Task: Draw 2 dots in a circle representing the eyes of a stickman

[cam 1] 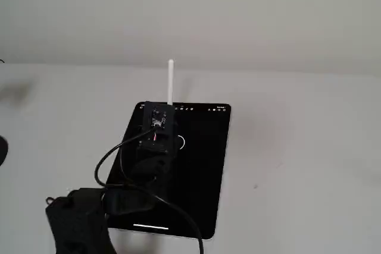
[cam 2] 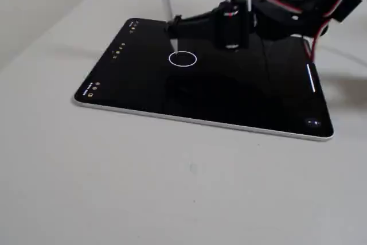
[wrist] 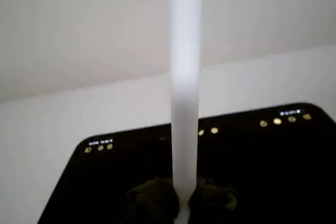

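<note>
In a fixed view, my jaws grip the white stylus over the tablet on the worktop, the circle just right of my wrist. In the wrist view the stylus stands upright. In a fixed view the circle looks empty, no dots; I should come down gently, inside the ring.
</note>
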